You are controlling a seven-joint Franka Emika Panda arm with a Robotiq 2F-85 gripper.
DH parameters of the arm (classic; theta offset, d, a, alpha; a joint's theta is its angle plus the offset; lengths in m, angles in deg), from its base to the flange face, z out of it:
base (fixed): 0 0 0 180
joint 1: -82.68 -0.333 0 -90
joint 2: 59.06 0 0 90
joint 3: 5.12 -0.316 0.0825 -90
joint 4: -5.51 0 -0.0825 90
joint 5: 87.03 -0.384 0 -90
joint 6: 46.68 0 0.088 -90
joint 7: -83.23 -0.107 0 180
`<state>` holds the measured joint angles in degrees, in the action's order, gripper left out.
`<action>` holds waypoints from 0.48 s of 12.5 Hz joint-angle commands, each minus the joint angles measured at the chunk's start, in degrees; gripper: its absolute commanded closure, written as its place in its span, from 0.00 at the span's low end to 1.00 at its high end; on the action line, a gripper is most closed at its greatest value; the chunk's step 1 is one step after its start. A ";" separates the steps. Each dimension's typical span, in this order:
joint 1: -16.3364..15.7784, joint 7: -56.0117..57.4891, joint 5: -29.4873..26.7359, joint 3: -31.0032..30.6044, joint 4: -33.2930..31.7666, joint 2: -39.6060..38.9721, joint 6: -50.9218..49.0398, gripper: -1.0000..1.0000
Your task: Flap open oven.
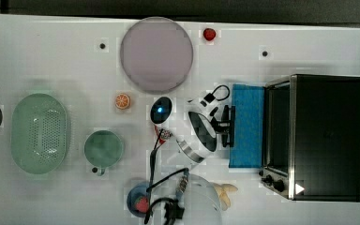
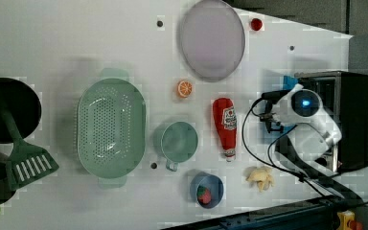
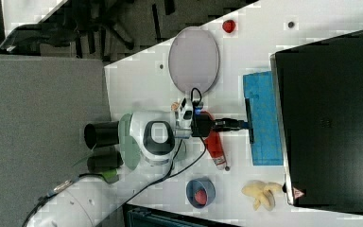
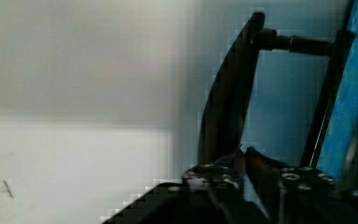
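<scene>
Boxy black-topped steel-framed oven (image 1: 327, 136) at table's edge, blue-tinted door (image 1: 247, 125) flapped partway down; gripper (image 1: 228, 125) clamped on dark handle (image 3: 249, 120). Risk: dragging oven, overstraining hinge.

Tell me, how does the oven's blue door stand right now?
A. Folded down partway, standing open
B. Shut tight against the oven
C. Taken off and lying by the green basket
A: in the top view the blue door is partway down in front of the oven, with the end effector at the door's dark handle.
</scene>
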<state>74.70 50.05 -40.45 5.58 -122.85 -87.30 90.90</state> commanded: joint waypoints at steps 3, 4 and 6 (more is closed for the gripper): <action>-2.00 -7.67 0.72 0.09 2.16 -1.97 -0.07 0.82; -2.18 -7.67 0.70 -0.05 2.25 -1.94 -0.03 0.82; -2.40 -7.69 -0.04 -0.69 3.05 -1.23 0.74 0.82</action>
<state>73.00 46.03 -40.96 5.30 -121.28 -89.44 90.29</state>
